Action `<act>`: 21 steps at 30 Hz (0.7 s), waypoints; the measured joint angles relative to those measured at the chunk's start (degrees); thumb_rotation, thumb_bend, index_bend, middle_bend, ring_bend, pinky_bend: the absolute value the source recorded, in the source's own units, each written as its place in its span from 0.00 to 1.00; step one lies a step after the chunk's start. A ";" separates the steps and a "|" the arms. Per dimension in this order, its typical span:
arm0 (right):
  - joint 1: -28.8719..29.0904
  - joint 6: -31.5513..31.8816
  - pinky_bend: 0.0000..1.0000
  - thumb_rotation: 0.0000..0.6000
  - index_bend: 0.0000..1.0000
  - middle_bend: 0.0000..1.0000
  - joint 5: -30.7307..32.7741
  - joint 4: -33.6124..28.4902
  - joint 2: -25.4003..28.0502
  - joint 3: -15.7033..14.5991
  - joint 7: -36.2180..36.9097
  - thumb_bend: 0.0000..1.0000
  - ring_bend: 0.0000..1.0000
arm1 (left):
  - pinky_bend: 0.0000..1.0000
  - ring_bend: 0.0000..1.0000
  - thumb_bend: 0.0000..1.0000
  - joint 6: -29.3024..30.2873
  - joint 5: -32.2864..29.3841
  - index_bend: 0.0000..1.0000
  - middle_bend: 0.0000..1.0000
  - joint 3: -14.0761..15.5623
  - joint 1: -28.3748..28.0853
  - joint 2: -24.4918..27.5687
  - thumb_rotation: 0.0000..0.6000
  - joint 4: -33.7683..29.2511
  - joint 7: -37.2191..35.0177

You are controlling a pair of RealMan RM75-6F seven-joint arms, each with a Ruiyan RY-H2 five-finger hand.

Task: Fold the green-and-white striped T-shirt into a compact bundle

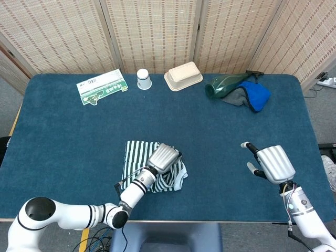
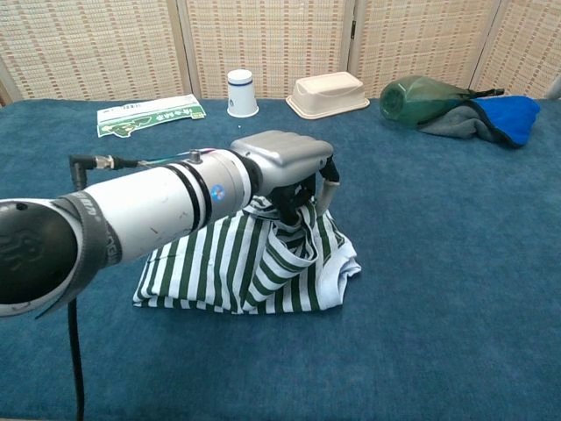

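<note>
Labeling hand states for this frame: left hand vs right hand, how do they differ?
The left hand grips a raised fold of the striped T-shirt; the right hand holds nothing. The left hand sits over the shirt near the table's front middle; the right hand is out over bare blue cloth toward the right edge, well apart from the shirt. The left hand's fingers curl down into fabric; the right hand's fingers point out. Both are silver.

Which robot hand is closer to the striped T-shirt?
Left. The left robot hand grips the striped T-shirt itself; the right robot hand hovers well off to its side, touching nothing.
</note>
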 measured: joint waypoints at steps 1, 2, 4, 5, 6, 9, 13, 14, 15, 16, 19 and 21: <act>-0.03 -0.02 1.00 1.00 0.27 0.93 0.03 0.07 0.00 0.02 0.08 0.31 1.00 | 0.94 0.76 0.67 -0.04 -0.11 0.57 0.84 -0.01 -0.17 -0.32 1.00 0.34 0.12; -0.06 -0.03 1.00 1.00 0.27 0.93 0.06 0.11 0.00 0.03 0.14 0.31 1.00 | 0.94 0.76 0.67 -0.08 -0.27 0.56 0.84 -0.03 -0.40 -0.72 1.00 0.77 0.40; -0.15 -0.01 1.00 1.00 0.27 0.93 0.10 0.20 0.02 0.05 0.27 0.31 1.00 | 0.94 0.75 0.66 -0.13 -0.59 0.52 0.83 -0.02 -0.72 -1.15 1.00 1.25 1.03; -0.19 0.01 1.00 1.00 0.27 0.93 0.09 0.23 0.03 0.06 0.32 0.31 1.00 | 0.94 0.75 0.63 -0.13 -0.92 0.46 0.82 -0.02 -0.93 -1.42 1.00 1.48 1.52; -0.22 0.03 1.00 1.00 0.27 0.93 0.09 0.25 0.04 0.07 0.38 0.31 1.00 | 0.94 0.75 0.61 -0.05 -1.22 0.43 0.81 -0.06 -1.14 -1.73 1.00 1.72 2.00; -0.35 0.09 1.00 1.00 0.27 0.93 0.08 0.40 0.04 0.09 0.56 0.31 1.00 | 0.94 0.74 0.47 0.59 -1.65 0.27 0.80 -0.33 -1.36 -2.44 1.00 2.11 2.43; -0.47 0.11 1.00 1.00 0.27 0.93 0.06 0.49 0.03 0.12 0.72 0.31 1.00 | 0.94 0.73 0.36 0.68 -1.94 0.13 0.78 -1.01 -1.32 -2.71 1.00 1.81 1.49; -0.48 0.15 1.00 1.00 0.27 0.93 0.05 0.50 0.03 0.15 0.73 0.31 1.00 | 0.94 0.72 0.34 0.77 -1.75 0.10 0.78 -1.27 -1.27 -2.80 1.00 1.71 0.90; -0.50 0.20 1.00 1.00 0.27 0.93 0.03 0.49 0.02 0.19 0.74 0.31 1.00 | 0.94 0.72 0.32 0.88 -1.53 0.08 0.77 -1.51 -1.22 -2.89 1.00 1.64 0.36; -0.54 0.29 1.00 1.00 0.27 0.93 0.00 0.47 0.02 0.22 0.74 0.31 1.00 | 0.94 0.72 0.29 1.02 -1.27 0.05 0.76 -1.78 -1.16 -3.00 1.00 1.59 -0.27; -0.72 0.51 1.00 1.00 0.27 0.93 -0.10 0.36 0.07 0.25 0.81 0.31 1.00 | 0.94 0.71 0.27 1.93 0.20 0.02 0.74 -2.77 -0.85 -3.71 1.00 1.58 -3.00; -0.80 0.57 1.00 1.00 0.27 0.93 -0.11 0.35 0.13 0.26 0.85 0.31 1.00 | 0.94 0.70 0.27 2.98 2.07 0.01 0.73 -3.37 -0.53 -4.22 1.00 1.74 -5.12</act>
